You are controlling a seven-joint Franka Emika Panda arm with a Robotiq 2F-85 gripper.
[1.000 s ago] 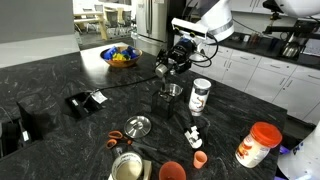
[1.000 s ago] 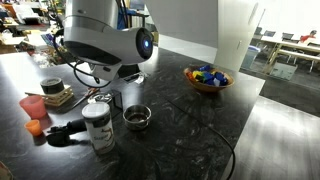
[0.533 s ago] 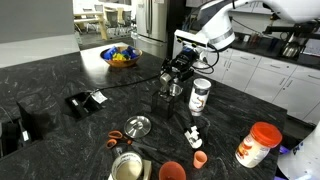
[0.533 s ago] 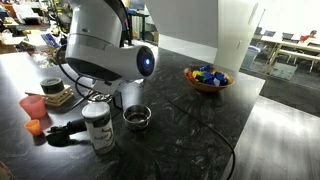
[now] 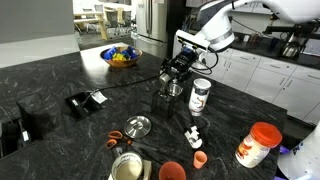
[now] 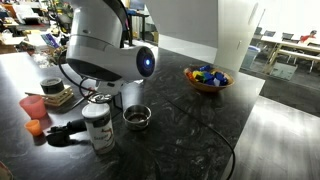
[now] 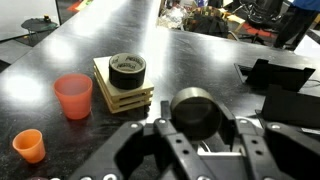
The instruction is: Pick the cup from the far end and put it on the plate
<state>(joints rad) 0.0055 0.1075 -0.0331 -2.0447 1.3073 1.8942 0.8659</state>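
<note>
White container (image 6: 97, 128) crowds the cup (image 6: 136, 117); elsewhere seemingly open.

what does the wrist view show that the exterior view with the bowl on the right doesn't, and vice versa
Only the wrist view: the gripper flanking the cup, and black objects on the right. Only the exterior view: the bowl, the white container, the arm's white body. Both: two orange cups, the tape roll on coasters.
</note>
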